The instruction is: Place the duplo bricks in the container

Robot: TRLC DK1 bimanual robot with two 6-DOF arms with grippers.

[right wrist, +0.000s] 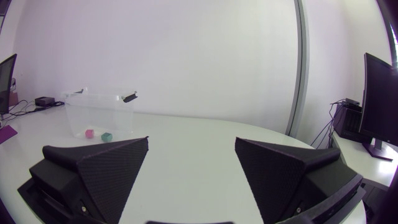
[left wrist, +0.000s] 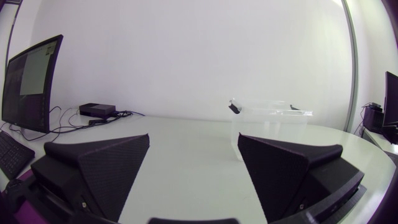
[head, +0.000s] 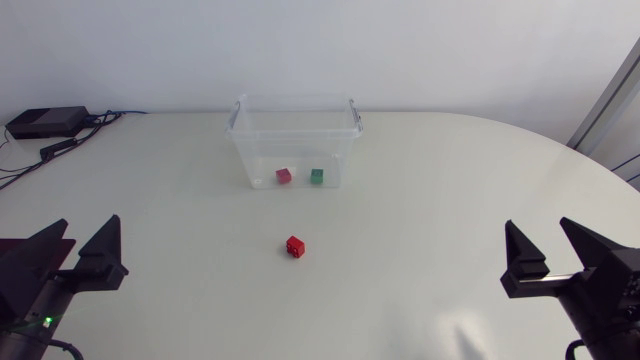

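A clear container [head: 295,140] holds a pink brick [head: 284,176] and a green brick [head: 317,176]; a red brick [head: 294,246] lies outside it on the tabletop [head: 450,180]. The left gripper [head: 90,228] and right gripper [head: 538,228] stand wide and empty, partly cut off; the bricks' studs seem too small to make out

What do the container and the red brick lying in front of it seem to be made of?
The container looks like clear, glossy plastic: the pink brick and green brick show through its walls. The red brick seems to be opaque moulded plastic, judging by its even, strong colour; it is too small to judge its finish.
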